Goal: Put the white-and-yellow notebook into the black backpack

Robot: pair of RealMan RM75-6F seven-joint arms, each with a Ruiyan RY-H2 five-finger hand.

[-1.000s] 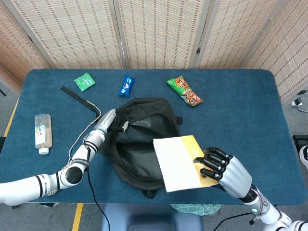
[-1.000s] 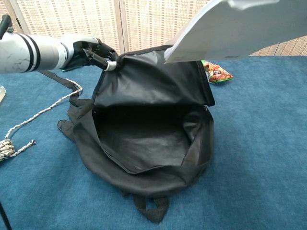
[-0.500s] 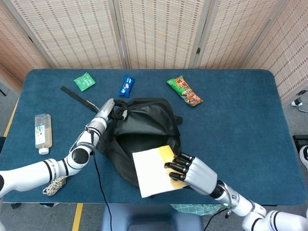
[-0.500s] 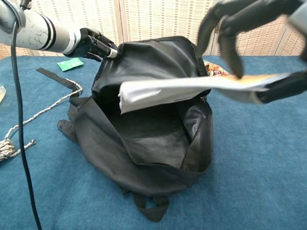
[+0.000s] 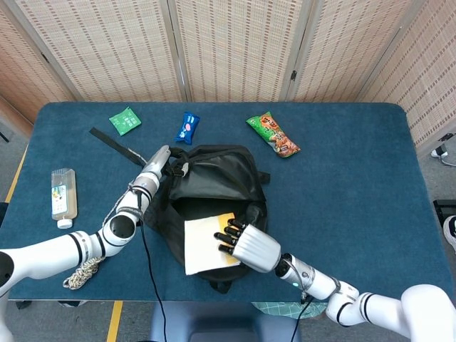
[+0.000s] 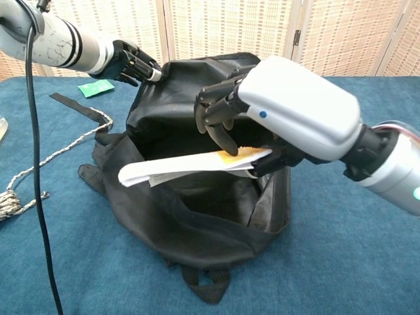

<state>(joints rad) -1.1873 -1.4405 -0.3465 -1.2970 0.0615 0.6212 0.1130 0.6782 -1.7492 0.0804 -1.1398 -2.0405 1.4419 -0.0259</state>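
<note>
**Notebook level across the bag's mouth, right robot hand at its right end**

The white-and-yellow notebook (image 6: 190,167) is pinched in the right robot hand (image 6: 289,115), fingers over the top face and thumb beneath, at its yellow end. It lies nearly flat, just above the opening of the black backpack (image 6: 197,223), with its long axis running across the mouth: the held yellow end toward the robot's right, the free white end pointing to the robot's left and reaching over the bag's near-left rim. In the head view the notebook (image 5: 203,242) covers the lower part of the opening, and the right robot hand (image 5: 246,246) sits at its right edge.

The left robot hand (image 6: 131,62) grips the raised back flap of the backpack near its top corner, fingers closed on the fabric, keeping the mouth propped wide (in the head view this hand (image 5: 158,165) shows at the bag's far-left corner).

So the notebook lies to the left of the hand that carries it, and flat rather than tipped. By my reading, the coming move turns on that: the free white end must dip below the rim, or the sheet must slide back toward the bag's interior, before the fingers let go. Released as it stands, the white end would likely catch on the left rim and rest there instead of dropping inside.
</note>
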